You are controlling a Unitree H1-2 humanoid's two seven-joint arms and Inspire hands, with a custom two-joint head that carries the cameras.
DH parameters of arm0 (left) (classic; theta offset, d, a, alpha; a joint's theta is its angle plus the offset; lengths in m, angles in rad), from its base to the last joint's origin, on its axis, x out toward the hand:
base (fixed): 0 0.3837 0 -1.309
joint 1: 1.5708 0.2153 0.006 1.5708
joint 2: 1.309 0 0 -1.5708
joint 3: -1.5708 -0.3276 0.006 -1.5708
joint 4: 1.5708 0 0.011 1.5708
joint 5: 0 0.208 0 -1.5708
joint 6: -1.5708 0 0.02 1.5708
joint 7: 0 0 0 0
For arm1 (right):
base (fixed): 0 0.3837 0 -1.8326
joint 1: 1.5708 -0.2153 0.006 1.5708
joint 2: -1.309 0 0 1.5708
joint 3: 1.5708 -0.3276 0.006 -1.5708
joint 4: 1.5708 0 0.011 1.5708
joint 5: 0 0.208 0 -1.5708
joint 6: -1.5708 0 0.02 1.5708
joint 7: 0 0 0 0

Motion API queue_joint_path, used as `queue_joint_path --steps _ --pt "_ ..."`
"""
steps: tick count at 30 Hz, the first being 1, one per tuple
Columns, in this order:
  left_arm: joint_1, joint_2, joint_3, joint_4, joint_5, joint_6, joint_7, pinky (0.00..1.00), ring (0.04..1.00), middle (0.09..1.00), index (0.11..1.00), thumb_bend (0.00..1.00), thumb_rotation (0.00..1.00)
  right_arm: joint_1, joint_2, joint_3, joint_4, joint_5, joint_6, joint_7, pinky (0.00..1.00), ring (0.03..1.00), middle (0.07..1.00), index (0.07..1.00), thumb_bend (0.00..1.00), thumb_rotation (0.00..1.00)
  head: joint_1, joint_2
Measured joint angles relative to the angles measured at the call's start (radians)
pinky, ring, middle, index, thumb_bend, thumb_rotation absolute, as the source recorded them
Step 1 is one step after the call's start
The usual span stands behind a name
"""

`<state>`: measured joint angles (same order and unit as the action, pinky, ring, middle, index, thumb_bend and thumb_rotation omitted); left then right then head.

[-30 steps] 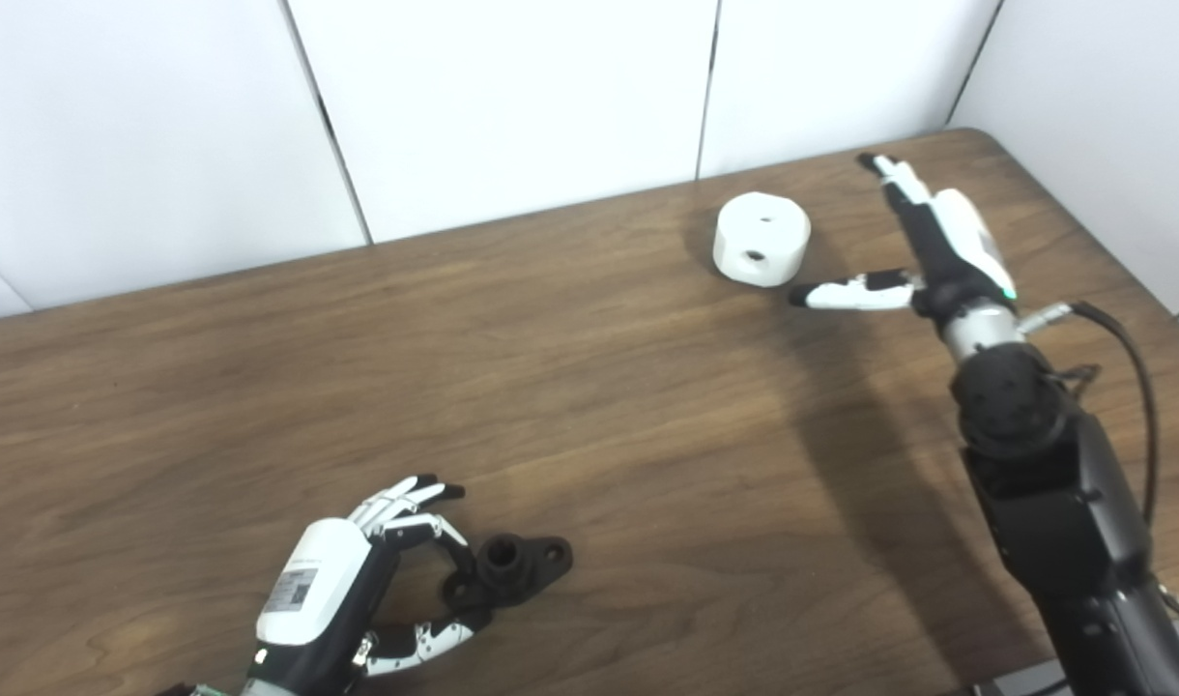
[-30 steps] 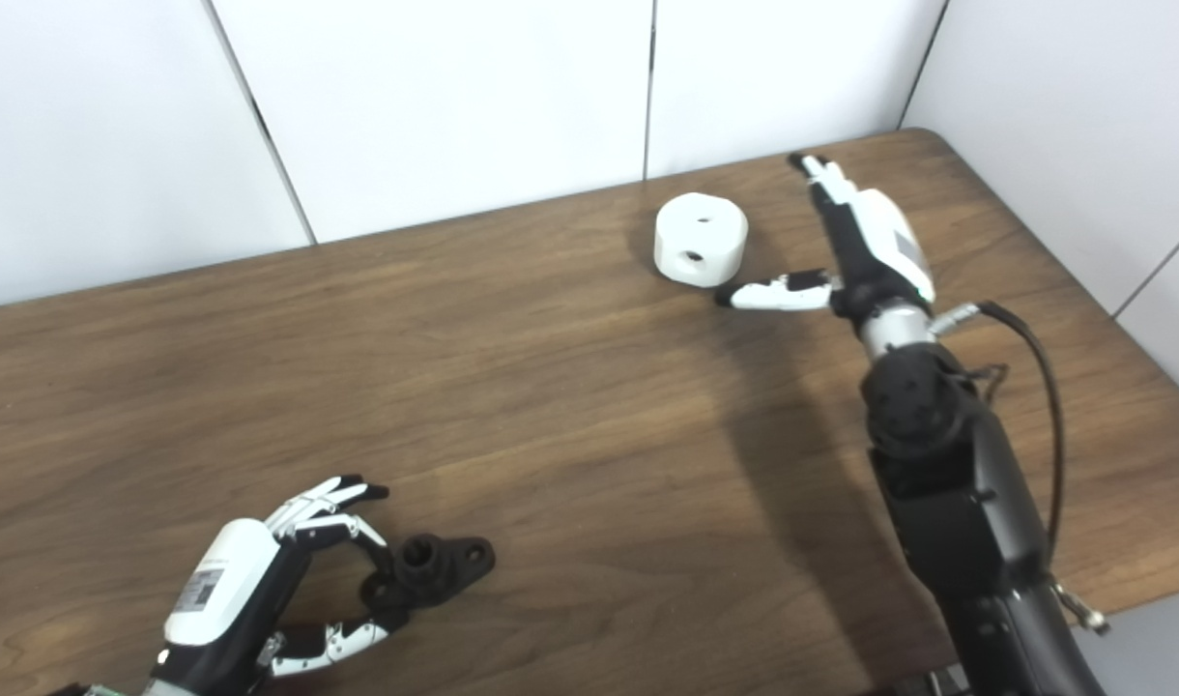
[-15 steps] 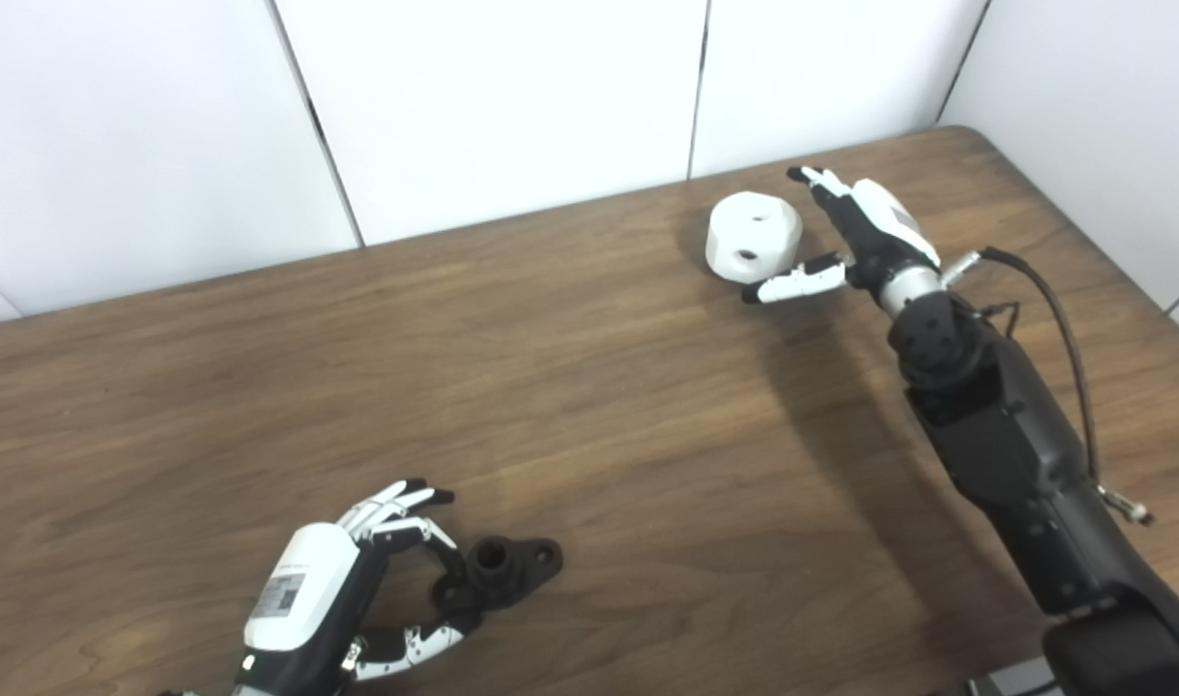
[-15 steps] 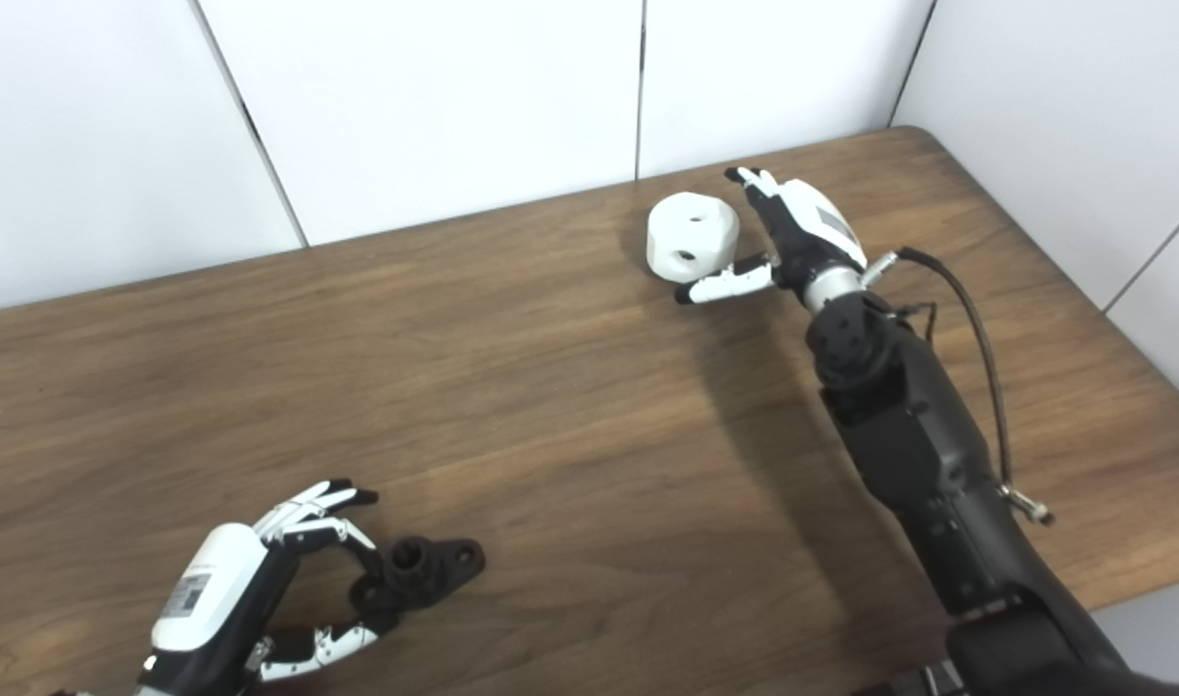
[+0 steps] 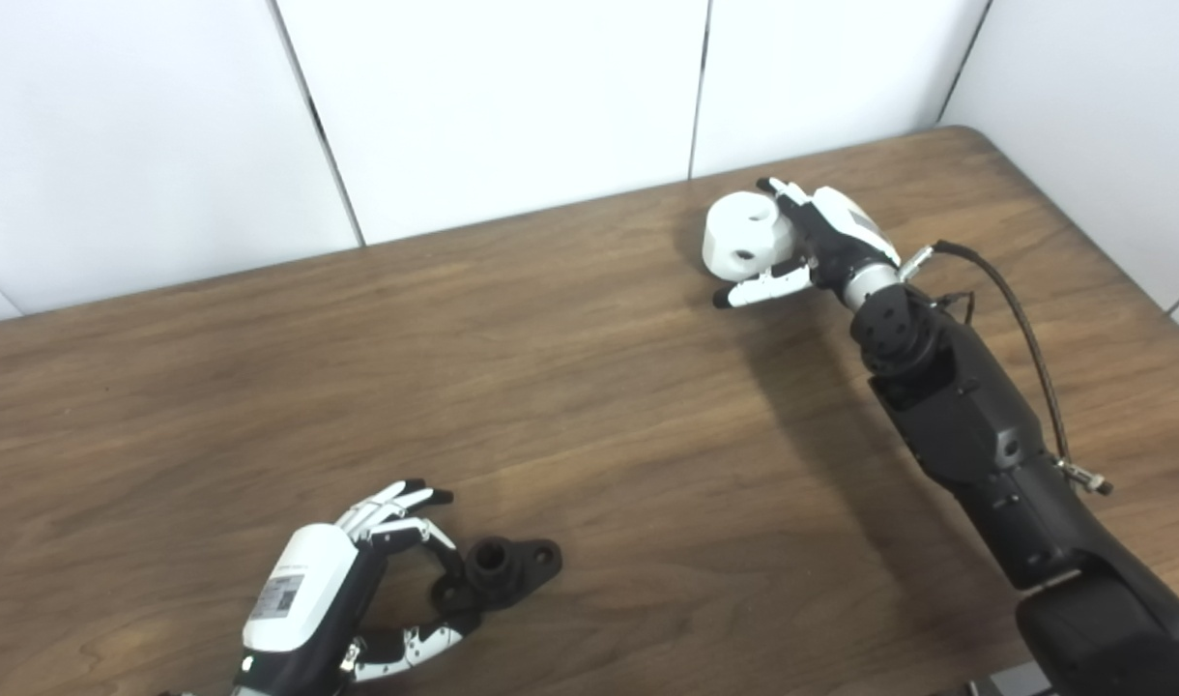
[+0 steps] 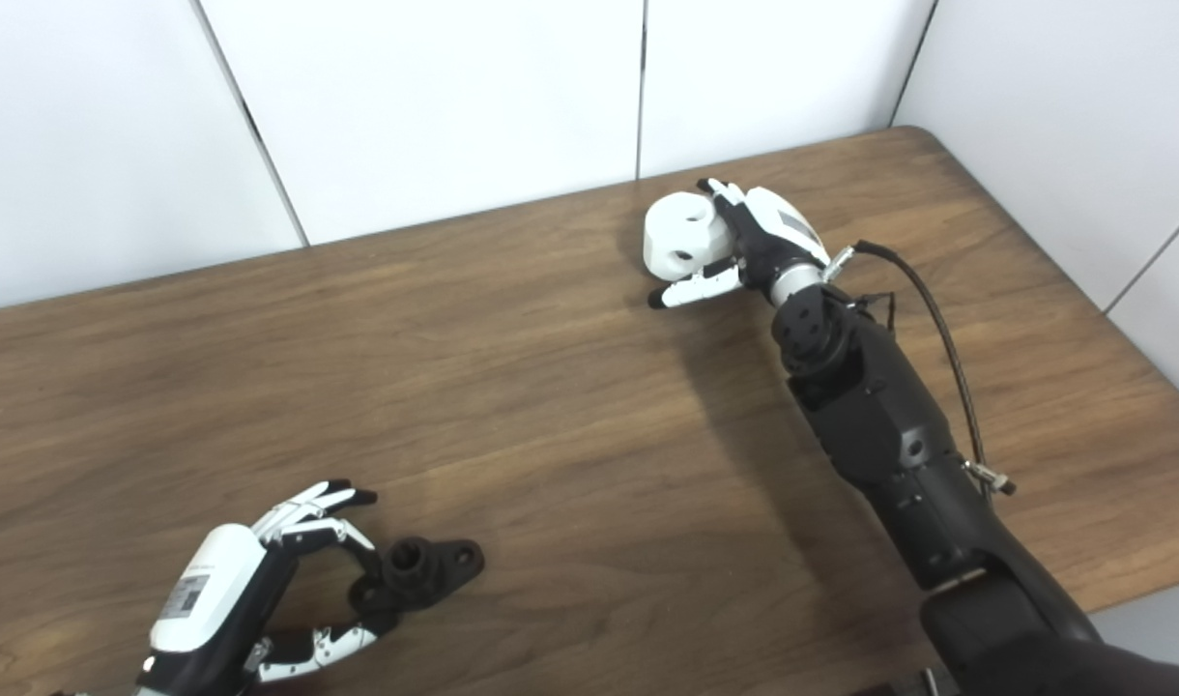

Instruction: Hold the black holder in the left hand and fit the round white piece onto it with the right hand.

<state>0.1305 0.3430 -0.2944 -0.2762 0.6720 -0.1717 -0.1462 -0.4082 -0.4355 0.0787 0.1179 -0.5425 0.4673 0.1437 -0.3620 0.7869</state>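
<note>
The black holder (image 5: 504, 567) lies flat on the wooden table (image 5: 589, 387) near its front left. My left hand (image 5: 324, 590) is beside it, with one curled finger and the thumb pinched on its left end and the other fingers spread. At the back right, the round white piece (image 5: 742, 232) sits flat, with one hole in its top and another in its near side. My right hand (image 5: 836, 242) wraps it: fingers lie against its far side and the thumb runs along its near lower edge.
White wall panels (image 5: 512, 97) stand right behind the table's back edge and along its right side. A black cable (image 5: 1020, 314) loops off my right forearm. The table's right front edge runs close to my right arm.
My right hand has swung left and closed in on the white piece, which still sits flat. The left hand and holder have kept their pose; the camera shifted slightly.
</note>
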Motion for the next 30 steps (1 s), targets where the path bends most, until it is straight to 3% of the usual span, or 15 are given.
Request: queue_joint_path --steps 16,28,30 --pt "0.006 0.000 0.010 -0.018 -0.003 0.008 -0.025 0.84 0.907 0.843 0.492 0.51 0.06 -0.003 0.017 -0.025 -0.013 -0.031 0.000 0.020 0.86 1.000 0.976 0.845 0.82 0.31 0.005 0.008" --pt "0.006 -0.002 0.012 -0.019 -0.002 0.007 -0.025 0.83 0.910 0.845 0.492 0.51 0.06 -0.002 0.017 -0.020 -0.014 -0.035 -0.010 -0.045 0.81 0.979 0.938 0.623 0.76 0.17 0.003 0.014" --pt "0.006 -0.002 0.012 -0.020 -0.001 0.007 -0.025 0.83 0.910 0.846 0.492 0.51 0.06 0.002 0.018 -0.022 -0.013 -0.032 -0.028 -0.069 0.83 0.973 0.911 0.518 0.57 0.15 0.005 0.015"
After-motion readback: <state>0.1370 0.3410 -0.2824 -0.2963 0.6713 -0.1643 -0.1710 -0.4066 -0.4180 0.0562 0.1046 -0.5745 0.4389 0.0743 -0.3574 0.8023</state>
